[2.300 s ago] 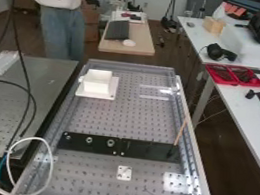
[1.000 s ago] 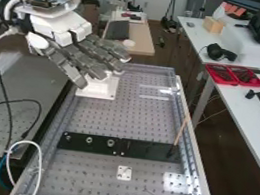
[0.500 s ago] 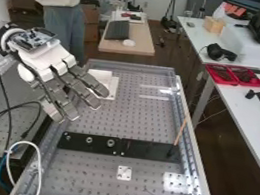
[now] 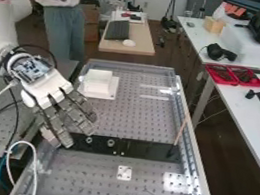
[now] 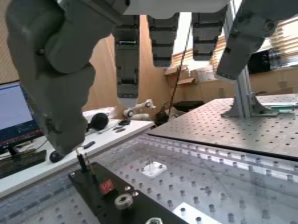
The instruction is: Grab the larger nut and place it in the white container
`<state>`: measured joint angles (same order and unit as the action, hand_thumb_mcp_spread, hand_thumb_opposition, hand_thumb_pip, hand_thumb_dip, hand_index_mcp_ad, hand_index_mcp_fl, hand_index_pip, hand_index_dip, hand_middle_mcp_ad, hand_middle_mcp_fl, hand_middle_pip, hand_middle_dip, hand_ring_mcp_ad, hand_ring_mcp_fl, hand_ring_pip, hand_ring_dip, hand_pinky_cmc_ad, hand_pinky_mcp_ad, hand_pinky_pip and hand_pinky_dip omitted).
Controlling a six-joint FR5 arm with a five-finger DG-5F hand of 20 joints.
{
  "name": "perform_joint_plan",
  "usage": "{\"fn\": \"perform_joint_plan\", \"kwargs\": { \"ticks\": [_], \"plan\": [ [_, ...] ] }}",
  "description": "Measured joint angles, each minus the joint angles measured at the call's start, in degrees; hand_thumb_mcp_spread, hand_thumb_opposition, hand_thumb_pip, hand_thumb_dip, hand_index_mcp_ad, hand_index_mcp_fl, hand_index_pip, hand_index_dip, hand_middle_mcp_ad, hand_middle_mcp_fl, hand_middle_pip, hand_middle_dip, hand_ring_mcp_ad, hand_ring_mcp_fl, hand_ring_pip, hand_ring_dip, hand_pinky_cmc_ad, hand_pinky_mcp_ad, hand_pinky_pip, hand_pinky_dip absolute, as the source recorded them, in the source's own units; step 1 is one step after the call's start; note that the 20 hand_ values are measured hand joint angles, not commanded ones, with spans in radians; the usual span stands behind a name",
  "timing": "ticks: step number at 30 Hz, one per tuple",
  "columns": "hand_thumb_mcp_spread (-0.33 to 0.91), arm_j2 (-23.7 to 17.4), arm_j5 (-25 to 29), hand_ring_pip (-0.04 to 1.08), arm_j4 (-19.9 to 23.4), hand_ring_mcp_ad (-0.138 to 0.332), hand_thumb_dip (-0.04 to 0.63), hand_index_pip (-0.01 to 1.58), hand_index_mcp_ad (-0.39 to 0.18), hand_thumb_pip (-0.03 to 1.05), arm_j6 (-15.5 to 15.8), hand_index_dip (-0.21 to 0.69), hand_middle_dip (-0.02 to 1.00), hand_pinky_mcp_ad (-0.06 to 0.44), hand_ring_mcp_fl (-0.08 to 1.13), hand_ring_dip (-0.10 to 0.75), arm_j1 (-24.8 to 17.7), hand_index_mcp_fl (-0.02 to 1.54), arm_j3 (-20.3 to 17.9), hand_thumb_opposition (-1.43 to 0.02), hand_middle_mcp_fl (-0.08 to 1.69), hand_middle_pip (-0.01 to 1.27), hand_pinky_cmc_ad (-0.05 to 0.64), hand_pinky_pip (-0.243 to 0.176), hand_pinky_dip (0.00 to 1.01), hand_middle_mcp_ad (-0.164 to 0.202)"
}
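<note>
Hand, white-backed with dark grey fingers [image 4: 47, 92]: loosely open, empty. Larger nut, round silvery metal [image 4: 89, 140], on flat black bar [image 4: 148, 150], towards its arm-side short edge. Probably light, rigid, slippery; I'd pinch its outer sides.

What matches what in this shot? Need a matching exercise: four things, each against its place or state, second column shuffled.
Things
1. Larger nut
2. White container
3. Hand
4. Bearing

Place or state (high view)
A. Open, nothing in its grasp
B. On the black bar, the round part farther from the robot's fingers
C. On the black bar, the round part nearer the robot's fingers
D. On a flat white base, toward the bench's far end

Pairs: 1-C; 2-D; 3-A; 4-B
</note>
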<state>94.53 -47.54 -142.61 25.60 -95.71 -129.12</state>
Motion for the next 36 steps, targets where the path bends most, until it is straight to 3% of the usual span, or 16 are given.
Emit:
{"fn": "perform_joint_plan", "kwargs": {
  "ticks": [13,20,36],
  "plan": [
    [0.35,4.4,2.8,0.06,7.7,0.22,0.159,1.34,-0.087,0.62,0.6,0.059,0.19,0.278,0.0,0.075,-0.9,0.04,-2.0,-0.85,0.0,0.13,0.346,-0.112,0.53,0.077],
    [0.35,8.0,4.9,0.06,14.3,0.209,0.164,1.42,-0.105,0.63,3.7,0.063,0.19,0.279,0.0,0.075,-2.6,0.02,-3.4,-0.87,0.0,0.13,0.344,-0.112,0.51,0.075],
    [0.34,12.9,8.9,0.1,18.0,0.202,0.175,1.56,-0.106,0.65,3.8,0.096,0.19,0.279,0.0,0.072,-3.0,0.02,-3.5,-0.88,0.01,0.13,0.347,-0.108,0.53,0.077]
  ]
}}
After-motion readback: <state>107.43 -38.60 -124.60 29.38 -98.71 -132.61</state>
